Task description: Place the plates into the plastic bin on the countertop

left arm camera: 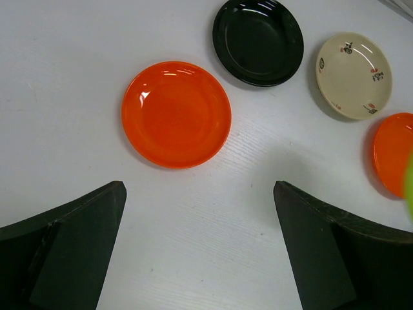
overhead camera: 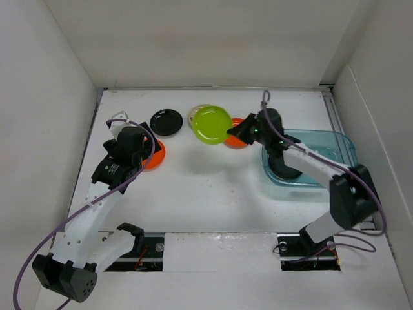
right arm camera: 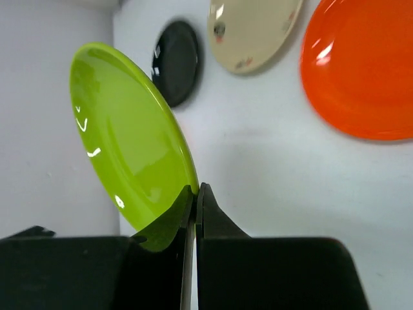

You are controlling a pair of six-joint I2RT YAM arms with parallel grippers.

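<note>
left arm extended forward | left gripper faced down, jaws wide apart, empty | right arm reached forward-left | right gripper pinched tight on plate rim

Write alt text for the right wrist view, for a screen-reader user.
The right tool is shut on the rim of the lime green plate, holding it tilted on edge over the white countertop. Lying flat beyond it are a black plate, a cream plate with small markings and an orange plate, the last two cut off by the frame.
</note>
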